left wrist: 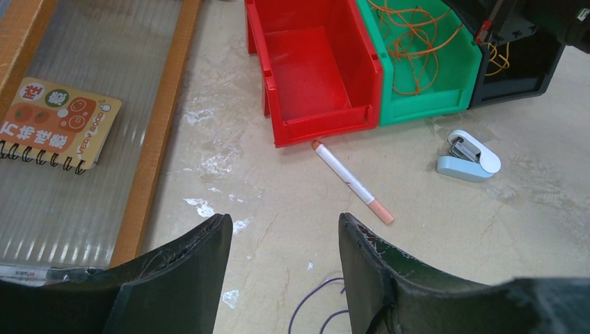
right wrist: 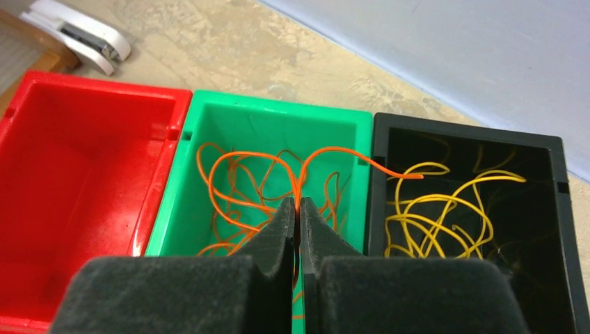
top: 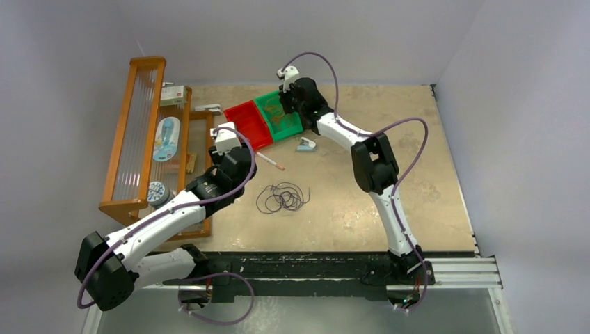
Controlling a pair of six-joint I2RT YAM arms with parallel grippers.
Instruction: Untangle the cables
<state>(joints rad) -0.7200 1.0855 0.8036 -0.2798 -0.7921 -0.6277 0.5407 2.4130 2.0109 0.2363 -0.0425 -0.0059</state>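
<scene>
A loose tangle of dark cables [top: 282, 197] lies on the table in front of the arms; one dark strand [left wrist: 316, 303] shows just below my left gripper [left wrist: 284, 223], which hovers open over bare tabletop with nothing between its fingers. My right gripper [right wrist: 297, 202] is shut on an orange cable [right wrist: 334, 149] above the green bin [right wrist: 278, 111]. That cable arches up from the jaw tips, and its free end reaches over the black bin's rim [right wrist: 466, 132]. More orange cables [right wrist: 236, 188] lie in the green bin, and yellow cables [right wrist: 445, 209] lie in the black bin.
A red bin [left wrist: 306, 62] with nothing in it stands left of the green one. A white pen [left wrist: 351, 182] and a pale blue stapler [left wrist: 468, 156] lie in front of the bins. A wooden rack [top: 142, 139] holding a spiral notebook [left wrist: 56, 122] fills the left side.
</scene>
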